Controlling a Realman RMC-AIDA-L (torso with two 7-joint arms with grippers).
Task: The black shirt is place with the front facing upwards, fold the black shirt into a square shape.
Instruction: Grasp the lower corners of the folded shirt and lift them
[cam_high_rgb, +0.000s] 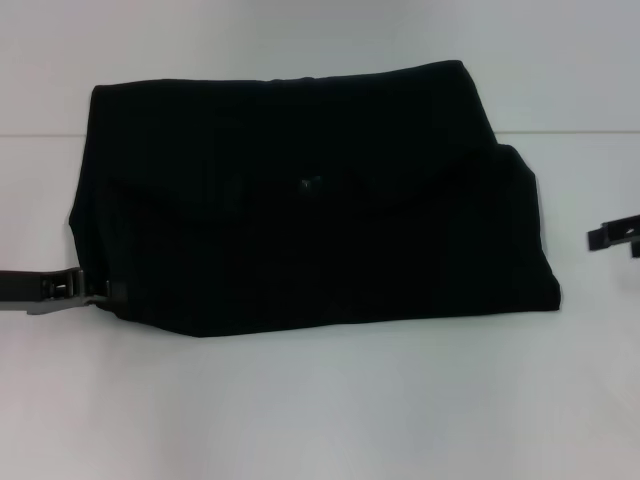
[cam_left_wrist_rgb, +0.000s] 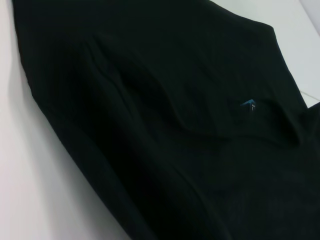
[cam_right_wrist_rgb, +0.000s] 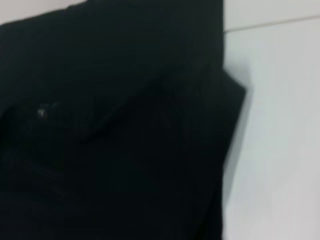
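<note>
The black shirt lies folded into a rough rectangle on the white table. Its white letters are hidden. The small blue neck label shows near the middle of the top layer. The label also shows in the left wrist view, where the shirt fills most of the picture. In the right wrist view the shirt fills the picture's left part. My left gripper sits low on the table at the shirt's near left corner, touching its edge. My right gripper is at the right border, apart from the shirt.
A thin seam line runs across the far part of the table. Bare white table surface lies in front of the shirt and on both sides of it.
</note>
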